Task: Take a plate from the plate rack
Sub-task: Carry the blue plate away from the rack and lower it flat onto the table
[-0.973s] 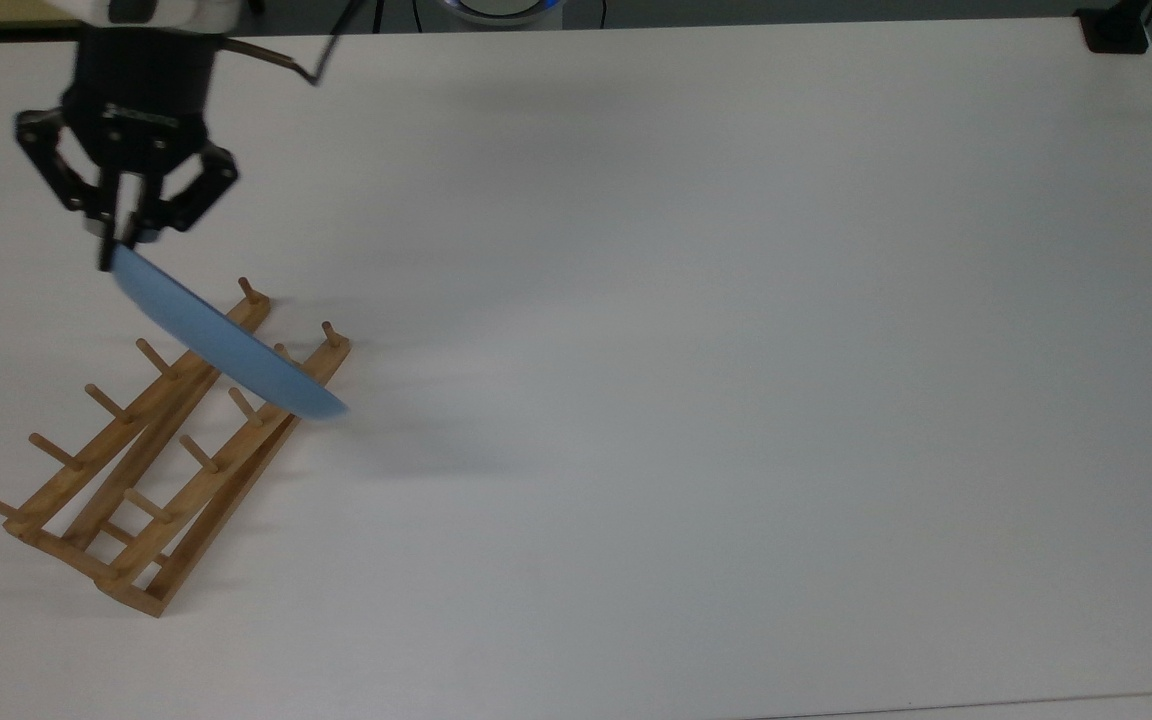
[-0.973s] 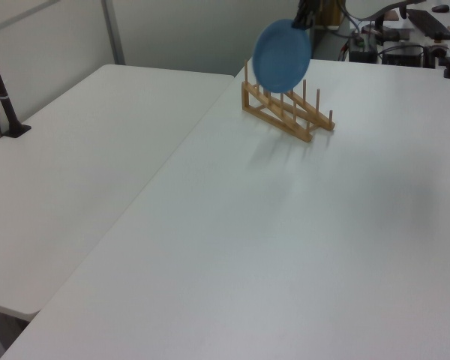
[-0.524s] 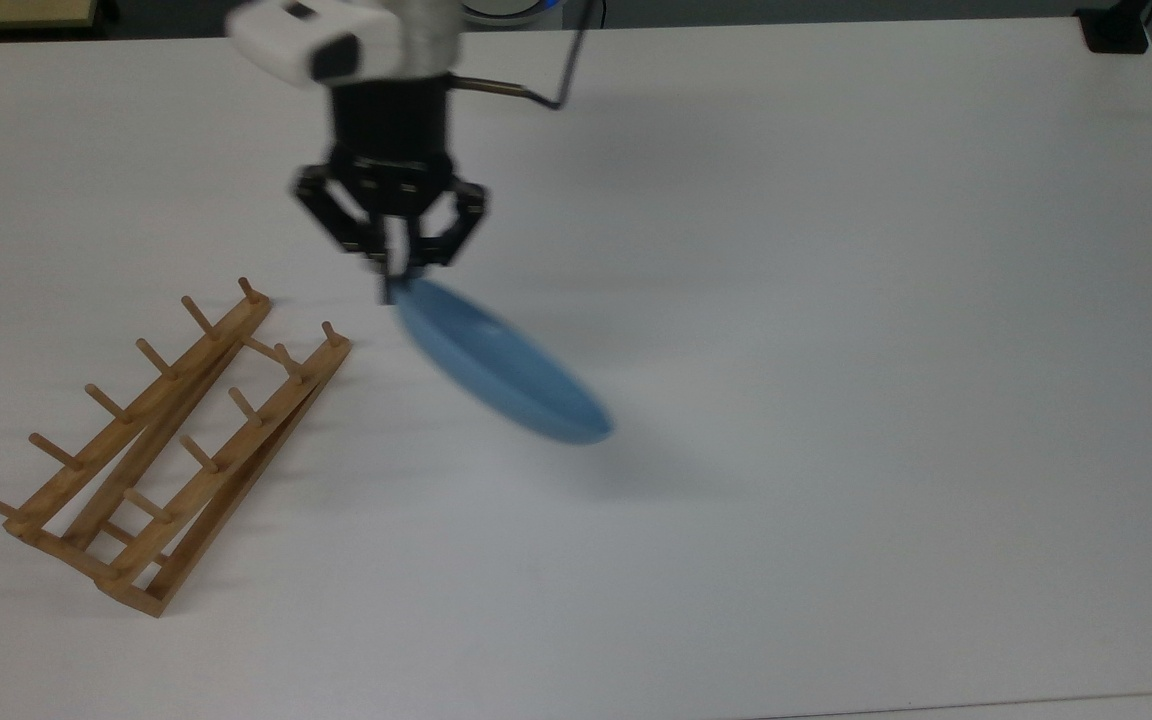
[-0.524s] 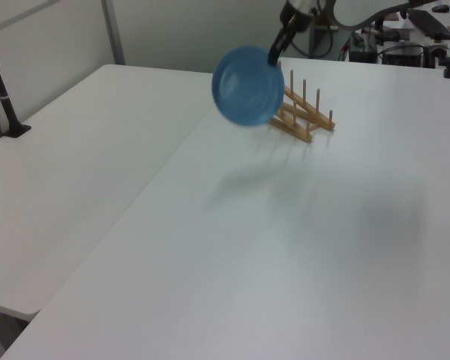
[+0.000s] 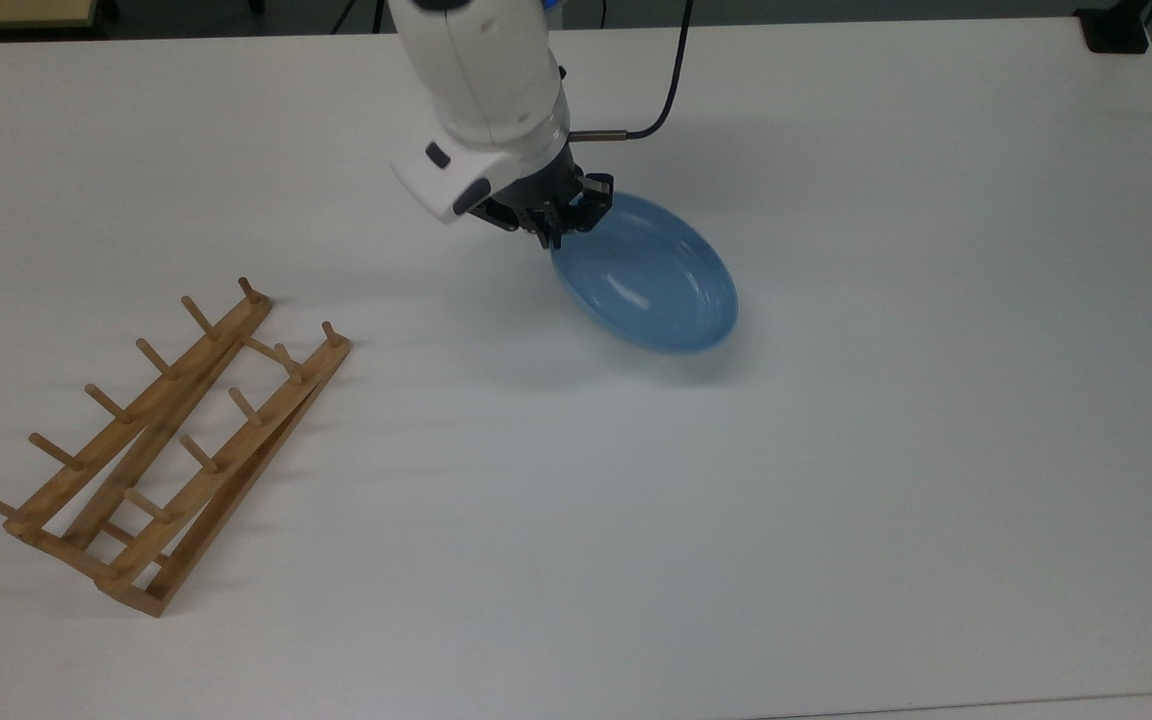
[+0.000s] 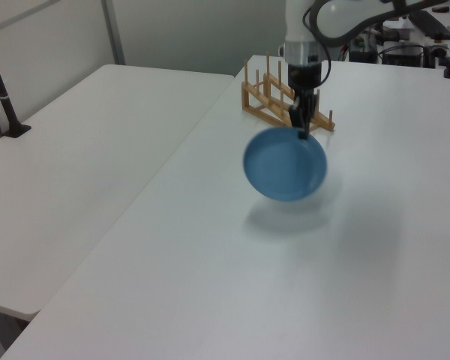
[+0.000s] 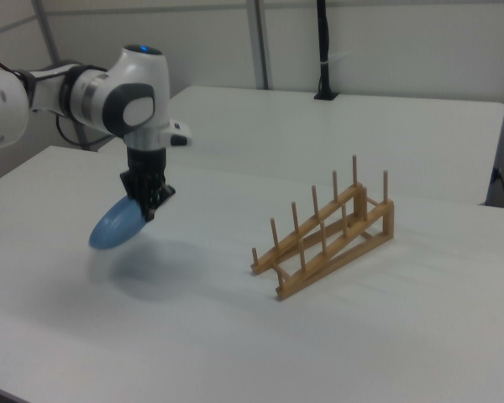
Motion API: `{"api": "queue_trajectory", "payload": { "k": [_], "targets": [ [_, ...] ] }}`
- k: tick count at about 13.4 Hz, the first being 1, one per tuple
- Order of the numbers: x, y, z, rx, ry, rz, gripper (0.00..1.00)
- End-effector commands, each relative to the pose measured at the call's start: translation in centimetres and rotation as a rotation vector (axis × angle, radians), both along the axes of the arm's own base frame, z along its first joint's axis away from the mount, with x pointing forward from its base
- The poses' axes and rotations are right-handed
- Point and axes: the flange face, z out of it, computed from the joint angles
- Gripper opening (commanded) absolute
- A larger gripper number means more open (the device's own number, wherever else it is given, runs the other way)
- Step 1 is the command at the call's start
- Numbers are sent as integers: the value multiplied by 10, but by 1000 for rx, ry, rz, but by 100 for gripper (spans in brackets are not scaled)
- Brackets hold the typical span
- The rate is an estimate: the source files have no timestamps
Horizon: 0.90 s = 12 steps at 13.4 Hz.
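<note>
- My claw [image 5: 558, 232] [image 6: 303, 132] [image 7: 146, 210] is clamped on the rim of the plate [image 5: 648, 274] [image 6: 286, 163] [image 7: 118, 223], its fingers pinched together on the edge.
- The plate hangs off my claw, tilted, with its hollow side showing in the top view and the left view.
- In the top view the plate spreads out from my claw toward the top view's lower right; in the left view it hangs just below my claw; in the right view it slopes down to the right view's left of my claw.
- The plate is held above the white worktop [image 5: 836, 450] [image 6: 232, 285] [image 7: 235, 336], with its soft shadow on the surface beneath it.
- The rack [image 5: 161, 445] [image 6: 274, 105] [image 7: 328, 235] stands on the worktop well apart from my claw: toward the top view's lower left, behind my claw in the left view, and toward the right view's right.
- The rack's pegs hold no plate.
</note>
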Motion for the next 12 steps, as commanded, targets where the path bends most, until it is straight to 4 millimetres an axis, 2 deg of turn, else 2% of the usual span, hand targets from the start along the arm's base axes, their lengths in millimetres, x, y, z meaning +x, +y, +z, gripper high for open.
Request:
{"api": "queue_trajectory", "payload": {
  "k": [1, 2, 4, 6, 8, 9, 11, 12],
  "targets": [
    [-21, -37, -24, 62, 137, 177, 0],
    [-29, -52, -32, 85, 182, 244, 1],
    [-33, -71, -63, 57, 229, 258, 1],
    [-31, -78, -108, 10, 250, 259, 5],
    [-30, -81, -129, -10, 227, 254, 13],
    [-31, -81, -129, -11, 229, 255, 17],
    [-31, -81, -129, -12, 231, 246, 52],
    [-31, -82, -129, -13, 233, 244, 61]
  ]
}}
